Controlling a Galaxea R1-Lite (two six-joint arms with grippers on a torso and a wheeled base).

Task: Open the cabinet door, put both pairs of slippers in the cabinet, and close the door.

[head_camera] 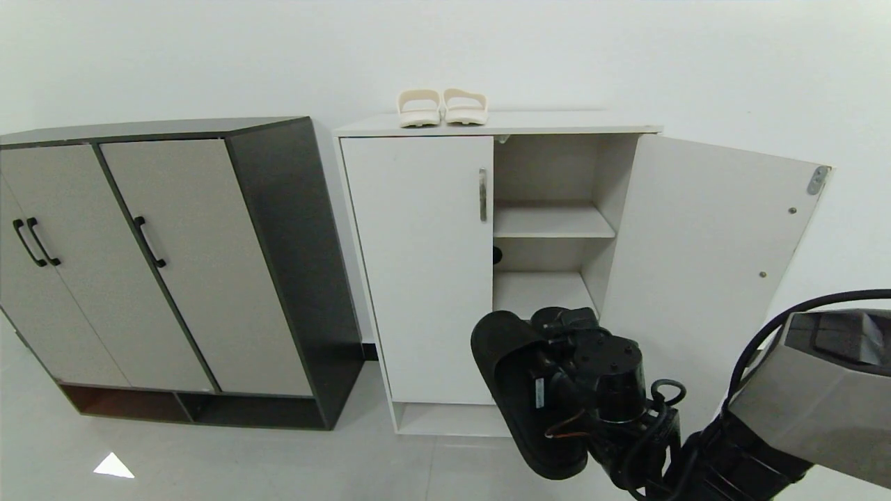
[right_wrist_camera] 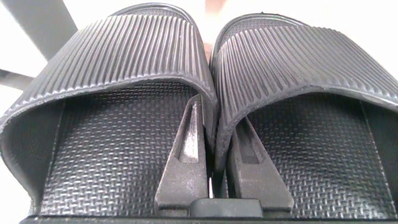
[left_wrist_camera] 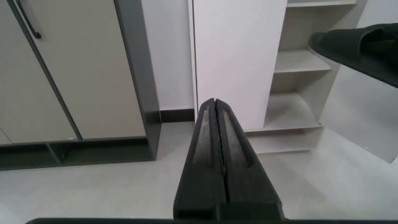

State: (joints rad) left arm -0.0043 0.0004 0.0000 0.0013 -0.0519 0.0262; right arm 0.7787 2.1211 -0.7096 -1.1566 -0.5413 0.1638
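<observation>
Right claw (right_wrist_camera: 217,118) pinches both black slippers (right_wrist_camera: 124,68), seemingly facing open cabinet (head_camera: 418,278).

dark slippers (right_wrist_camera: 124,68): we see black, ribbed straps, grained footbeds
pale slippers (head_camera: 420,106): plain cream
cabinet (head_camera: 418,278): white
other cabinet (head_camera: 209,278): grey doors, black frame

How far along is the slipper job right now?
Done: the cabinet door stands open. In hand: the right gripper has its jaws shut on the black slippers, in front of the open side. Left: set that pair on a shelf, fetch the beige slippers from the cabinet top, close the door. The left gripper is shut and empty.
</observation>
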